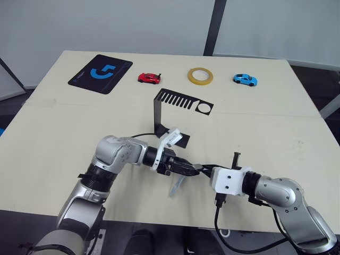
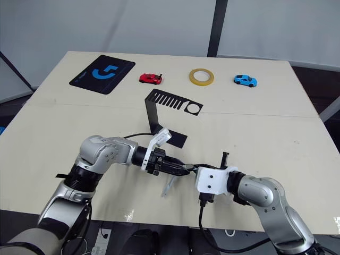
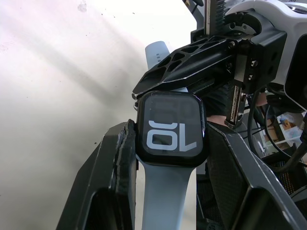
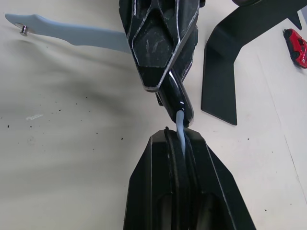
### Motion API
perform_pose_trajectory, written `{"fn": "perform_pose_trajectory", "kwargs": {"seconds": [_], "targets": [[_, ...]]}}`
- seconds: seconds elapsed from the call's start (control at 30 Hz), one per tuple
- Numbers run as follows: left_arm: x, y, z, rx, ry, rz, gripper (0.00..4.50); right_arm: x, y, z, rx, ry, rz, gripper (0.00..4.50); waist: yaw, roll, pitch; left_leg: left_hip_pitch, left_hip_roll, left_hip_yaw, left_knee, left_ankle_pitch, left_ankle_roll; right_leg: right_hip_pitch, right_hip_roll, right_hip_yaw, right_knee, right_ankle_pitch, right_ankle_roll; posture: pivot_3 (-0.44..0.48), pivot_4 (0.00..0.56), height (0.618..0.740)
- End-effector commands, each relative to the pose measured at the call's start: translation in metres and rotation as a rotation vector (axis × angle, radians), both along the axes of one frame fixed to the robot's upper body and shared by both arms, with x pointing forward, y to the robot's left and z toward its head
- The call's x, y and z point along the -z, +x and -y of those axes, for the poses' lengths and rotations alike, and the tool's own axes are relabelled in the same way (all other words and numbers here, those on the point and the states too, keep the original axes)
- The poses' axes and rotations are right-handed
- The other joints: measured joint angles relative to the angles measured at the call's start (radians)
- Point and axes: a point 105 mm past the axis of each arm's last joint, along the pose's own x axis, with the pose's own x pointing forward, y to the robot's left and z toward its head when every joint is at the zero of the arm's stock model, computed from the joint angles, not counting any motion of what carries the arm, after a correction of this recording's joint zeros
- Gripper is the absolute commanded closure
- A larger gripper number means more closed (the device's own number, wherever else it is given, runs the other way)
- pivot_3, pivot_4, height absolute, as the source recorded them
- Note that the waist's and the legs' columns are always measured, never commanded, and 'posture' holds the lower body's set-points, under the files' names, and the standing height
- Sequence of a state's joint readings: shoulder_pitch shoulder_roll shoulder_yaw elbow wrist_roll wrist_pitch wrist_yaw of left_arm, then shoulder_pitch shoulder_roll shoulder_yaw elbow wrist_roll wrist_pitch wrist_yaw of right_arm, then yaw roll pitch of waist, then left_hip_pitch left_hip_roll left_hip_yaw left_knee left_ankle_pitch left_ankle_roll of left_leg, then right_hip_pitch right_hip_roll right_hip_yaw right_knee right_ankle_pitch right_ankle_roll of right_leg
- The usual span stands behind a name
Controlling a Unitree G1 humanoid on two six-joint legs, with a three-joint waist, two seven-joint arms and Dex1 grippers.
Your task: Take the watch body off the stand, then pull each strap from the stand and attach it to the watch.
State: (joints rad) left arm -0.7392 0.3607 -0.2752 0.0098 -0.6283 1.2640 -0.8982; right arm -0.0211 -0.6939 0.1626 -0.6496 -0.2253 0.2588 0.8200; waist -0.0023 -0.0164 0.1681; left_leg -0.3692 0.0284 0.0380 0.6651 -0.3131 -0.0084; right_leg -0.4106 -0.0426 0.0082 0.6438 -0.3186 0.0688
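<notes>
The watch body (image 3: pixel 170 127), black with white marks on its face, sits clamped between the fingers of my left gripper (image 3: pixel 170 128). One pale grey-blue strap (image 3: pixel 163 191) runs from its edge back between those fingers. My right gripper (image 4: pixel 180 136) faces it tip to tip and is shut on the second strap (image 4: pixel 181 127), which meets the watch's opposite edge. In the head view both grippers (image 1: pixel 183 169) (image 1: pixel 204 171) meet low over the table's near part, and a strap (image 1: pixel 176 187) hangs below them. The black stand (image 1: pixel 180 103) stands just behind, with nothing on it.
Along the far side of the table lie a black mat with a blue logo (image 1: pixel 101 73), a red toy car (image 1: pixel 149 78), a yellow tape roll (image 1: pixel 200 75) and a blue toy car (image 1: pixel 245 79). The table's front edge (image 1: pixel 159 226) is close below the grippers.
</notes>
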Motion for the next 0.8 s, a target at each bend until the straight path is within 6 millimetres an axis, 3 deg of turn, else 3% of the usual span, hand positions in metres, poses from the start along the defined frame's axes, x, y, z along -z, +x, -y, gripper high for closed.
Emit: {"fn": "perform_pose_trajectory", "kwargs": {"seconds": [0.03,0.8], "targets": [[0.0001,-0.0043,0.0091,0.025,-0.005,0.013,2.82,-0.0288,-0.0166,-0.0215,-0.119,0.064,0.115,4.5,0.0,0.0,0.0,0.0,0.0,0.0,0.0,0.0,0.0,0.0,0.0,0.0,0.0,0.0,0.0,0.0,0.15,0.74],[0.0014,0.0017,0.0078,-0.011,0.0,0.015,2.82,-0.0293,-0.0157,-0.0198,-0.113,0.073,0.114,4.5,0.0,0.0,0.0,0.0,0.0,0.0,0.0,0.0,0.0,0.0,0.0,0.0,0.0,0.0,0.0,0.0,0.15,0.74]]}}
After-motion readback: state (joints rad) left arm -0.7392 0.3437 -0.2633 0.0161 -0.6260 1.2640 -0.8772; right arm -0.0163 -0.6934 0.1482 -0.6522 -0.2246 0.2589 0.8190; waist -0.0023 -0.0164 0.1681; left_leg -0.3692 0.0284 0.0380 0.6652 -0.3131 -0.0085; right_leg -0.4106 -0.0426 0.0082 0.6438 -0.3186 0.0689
